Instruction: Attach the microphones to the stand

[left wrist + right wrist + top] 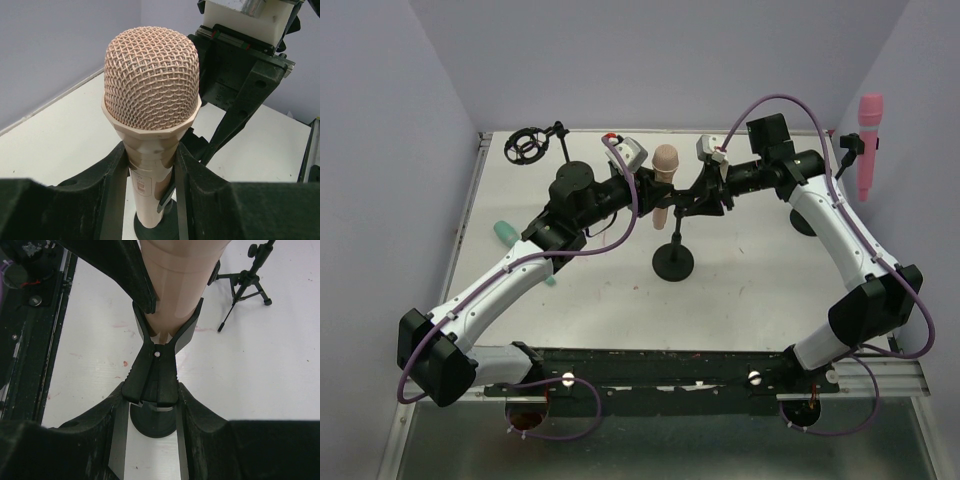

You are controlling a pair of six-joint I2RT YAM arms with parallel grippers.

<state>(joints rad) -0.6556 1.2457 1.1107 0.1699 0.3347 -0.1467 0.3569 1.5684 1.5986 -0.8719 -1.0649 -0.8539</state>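
Observation:
The pale peach-beige microphone [665, 165] stands upright over the black round-base stand [673, 263]. My left gripper [653, 192] is shut on its body below the mesh head [150, 90]; its fingers press both sides in the left wrist view [150, 175]. My right gripper [705, 195] is shut on the handles of the stand's black spring clip [156, 375], and the clip's open mouth sits around the microphone's lower body [180, 280]. The pink microphone [869, 140] hangs upright in a clip at the far right. The teal microphone [505, 233] lies at the left, partly hidden under my left arm.
A black shock-mount stand [530, 145] stands at the back left. A small black tripod [247, 282] stands on the white table [750, 290] beyond the clip. The purple walls are close on three sides. Cables loop over both arms.

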